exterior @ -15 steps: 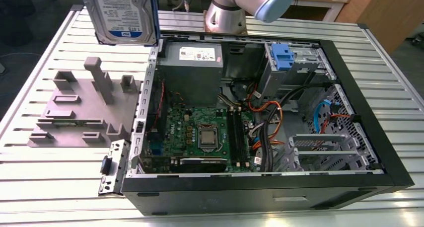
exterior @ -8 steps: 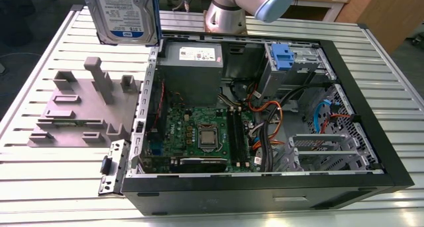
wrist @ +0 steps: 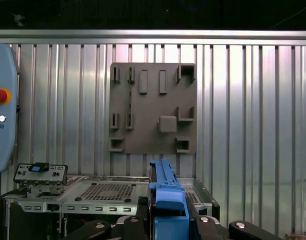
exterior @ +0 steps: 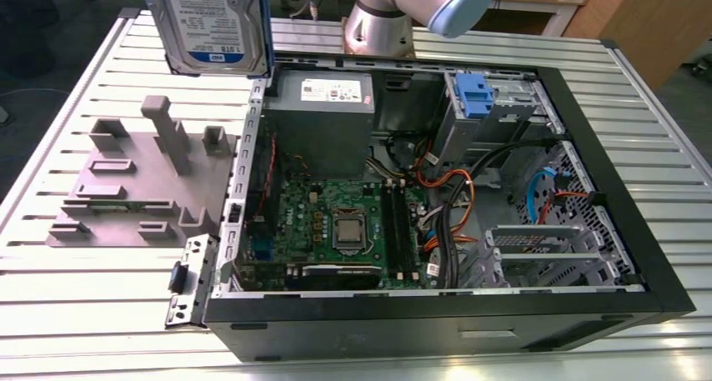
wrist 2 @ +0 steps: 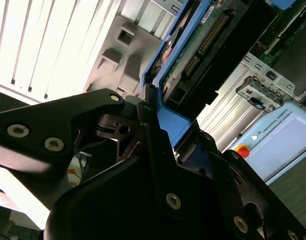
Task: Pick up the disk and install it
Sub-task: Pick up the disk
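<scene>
Overhead, in the exterior view, the disk (exterior: 212, 22) hangs upright, label outward, above the grey fixture plate (exterior: 122, 189) and just off the open computer case (exterior: 445, 331), toward the exterior view's left. It is apparently held high to clear the case wall. In the second wrist view, the gripper (wrist 2: 172, 120) has its black jaws clenched on the disk's blue side rail (wrist 2: 154, 59), circuit board (wrist 2: 193, 45) exposed. In the first wrist view, that rail stands edge-on between the jaws, over the slatted table (wrist: 243, 100).

Arm (exterior: 384, 22): grey joint with blue end cap, upper centre of the exterior view. The gripper (wrist: 168, 222): black fingers (wrist 2: 150, 135) clamped on the blue side rail of the disk (wrist: 165, 192), seen in both wrist views.
</scene>
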